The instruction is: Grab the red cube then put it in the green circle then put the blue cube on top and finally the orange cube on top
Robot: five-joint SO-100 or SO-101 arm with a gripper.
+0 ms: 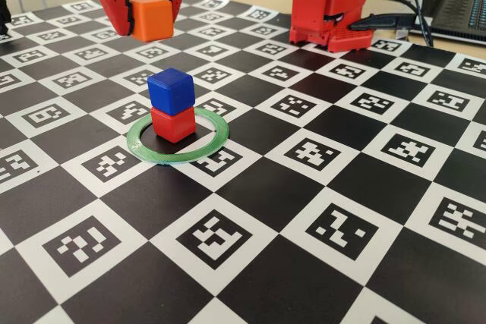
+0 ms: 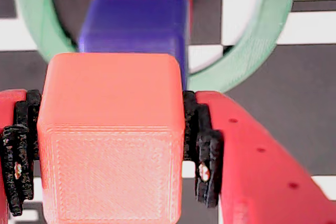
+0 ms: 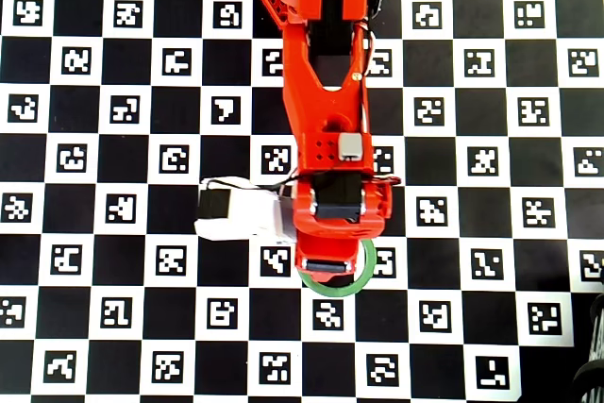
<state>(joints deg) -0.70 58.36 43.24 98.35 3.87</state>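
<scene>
Orange cube [image 2: 113, 140] fills lower left of wrist view, clamped between gripper [image 2: 110, 145] pads, above blue cube [image 1: 171, 90] stacked on red cube [image 1: 173, 124] inside green circle [image 1: 210, 147], apparently for final placement.

Blue cube [image 1: 171, 90], checkered board [image 1: 319, 210]

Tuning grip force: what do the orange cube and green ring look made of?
Orange cube: looks like 3D-printed plastic, matte; fine layer lines show on its face in the wrist view. Green ring: probably printed plastic too, matte, faintly ridged surface. Gripper pads look like black rubber or foam; can't confirm.
</scene>
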